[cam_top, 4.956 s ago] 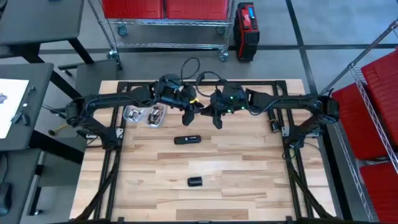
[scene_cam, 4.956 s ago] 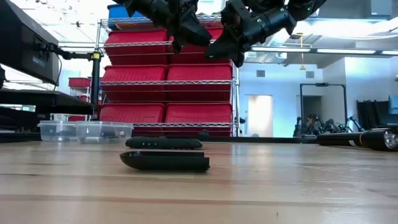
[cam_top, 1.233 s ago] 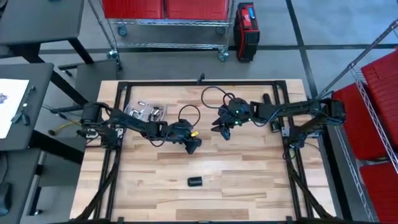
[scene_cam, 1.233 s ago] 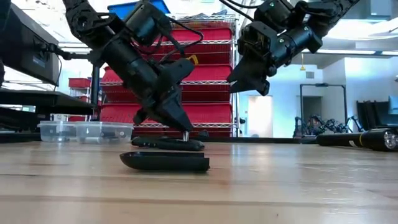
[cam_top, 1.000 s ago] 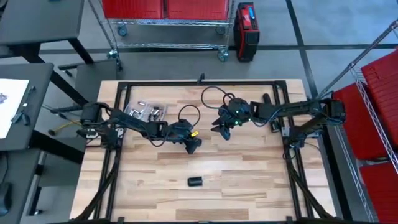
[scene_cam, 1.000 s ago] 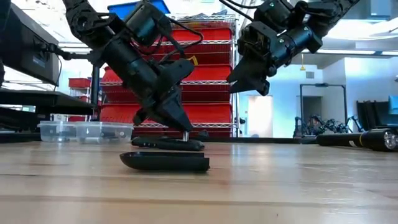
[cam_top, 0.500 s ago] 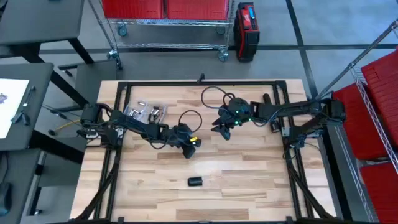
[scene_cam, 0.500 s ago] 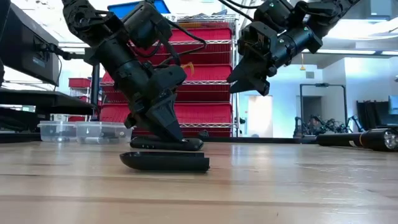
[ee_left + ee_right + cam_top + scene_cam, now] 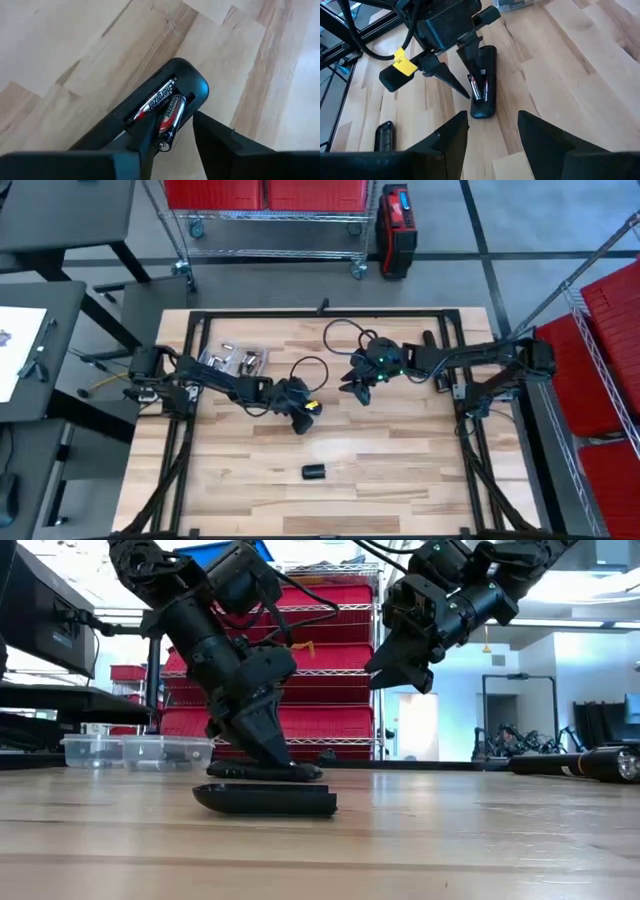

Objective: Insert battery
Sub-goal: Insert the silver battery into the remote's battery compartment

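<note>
Two batteries [image 9: 165, 107] lay in the open bay of the remote [image 9: 483, 80], mid-table behind the loose cover [image 9: 265, 800]. The left gripper [image 9: 172, 137] stood released, fingers straddling the second battery's raised end. That end should be pushed sideways over the bay, then down into it. Farther off, the right gripper [image 9: 492, 131] hovered open.

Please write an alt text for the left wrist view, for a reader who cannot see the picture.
A black plastic remote control lies on the light wooden table with its battery compartment open, and two silver and black batteries sit side by side in it. One battery end sticks out past the compartment edge. The left gripper is over this end, its dark fingers open on either side.
</note>
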`<action>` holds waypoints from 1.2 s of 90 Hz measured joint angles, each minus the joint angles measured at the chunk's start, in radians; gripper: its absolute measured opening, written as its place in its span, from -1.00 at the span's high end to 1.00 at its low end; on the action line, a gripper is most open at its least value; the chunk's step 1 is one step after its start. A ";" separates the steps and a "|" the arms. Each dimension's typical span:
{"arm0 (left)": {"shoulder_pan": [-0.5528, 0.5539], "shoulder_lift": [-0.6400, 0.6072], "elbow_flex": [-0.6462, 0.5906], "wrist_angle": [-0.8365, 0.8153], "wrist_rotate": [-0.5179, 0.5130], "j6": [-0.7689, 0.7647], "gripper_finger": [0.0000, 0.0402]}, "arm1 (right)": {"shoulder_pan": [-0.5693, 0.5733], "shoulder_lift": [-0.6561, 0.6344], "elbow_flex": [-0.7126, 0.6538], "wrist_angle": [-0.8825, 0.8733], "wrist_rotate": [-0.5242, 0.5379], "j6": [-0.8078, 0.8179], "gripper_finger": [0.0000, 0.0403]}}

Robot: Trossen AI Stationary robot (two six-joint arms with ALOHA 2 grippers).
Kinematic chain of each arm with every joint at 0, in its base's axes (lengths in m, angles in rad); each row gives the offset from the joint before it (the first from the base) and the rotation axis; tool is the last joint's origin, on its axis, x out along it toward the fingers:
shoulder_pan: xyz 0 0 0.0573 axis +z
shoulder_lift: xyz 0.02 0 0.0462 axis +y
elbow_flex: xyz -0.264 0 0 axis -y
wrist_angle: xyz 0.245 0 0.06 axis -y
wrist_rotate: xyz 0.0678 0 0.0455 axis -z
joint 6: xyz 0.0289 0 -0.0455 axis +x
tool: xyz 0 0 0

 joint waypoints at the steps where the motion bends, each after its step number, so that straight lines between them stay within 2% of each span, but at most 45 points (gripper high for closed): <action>1: 0.000 0.000 0.000 0.000 0.000 0.003 0.39 | 0.000 0.000 0.000 0.000 0.000 0.000 0.19; 14: 0.001 0.000 0.016 -0.023 0.029 0.076 0.31 | 0.000 0.000 0.000 0.000 0.000 0.000 0.19; 54: 0.003 0.000 0.126 -0.274 0.029 0.338 0.31 | 0.000 0.000 0.000 -0.004 -0.001 0.000 0.19; 108: 0.003 -0.014 0.132 -0.266 -0.003 0.558 0.31 | 0.000 0.000 0.000 -0.004 -0.002 0.009 0.19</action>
